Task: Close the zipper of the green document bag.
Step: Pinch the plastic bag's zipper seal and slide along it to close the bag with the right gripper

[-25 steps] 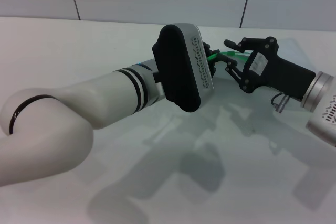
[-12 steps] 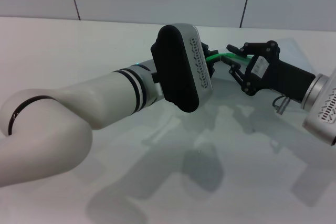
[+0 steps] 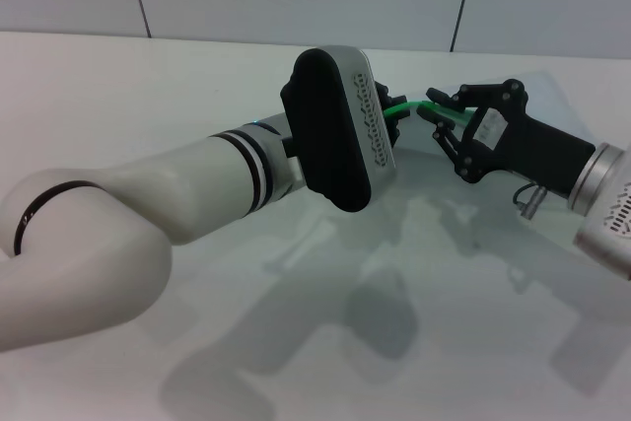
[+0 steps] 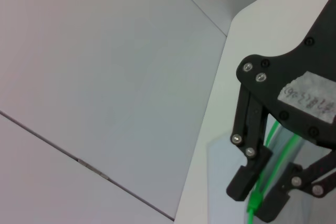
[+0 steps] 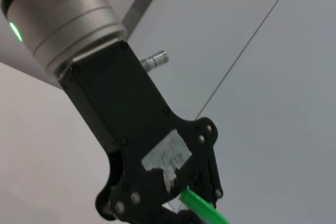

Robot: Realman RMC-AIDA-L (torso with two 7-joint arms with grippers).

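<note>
Both tools on the zipper, above the worktop

Right tool [image 3: 441, 117] is pinched shut on the zipper [image 3: 406, 105]; its strip runs across to the left tool [image 3: 389, 117], which grips it. The green document bag [image 4: 226, 177] hangs beneath, above the worktop [image 3: 148, 86].

White table [image 3: 148, 86], document bag [image 3: 567, 105] atop

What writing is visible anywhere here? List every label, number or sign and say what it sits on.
White sticker on the right gripper: handwritten marks, too blurred to read.
White sticker on the left gripper: a scribble, unreadable.
The green document bag and the zipper: no text shows.
Nothing can be quoted as it reads.
</note>
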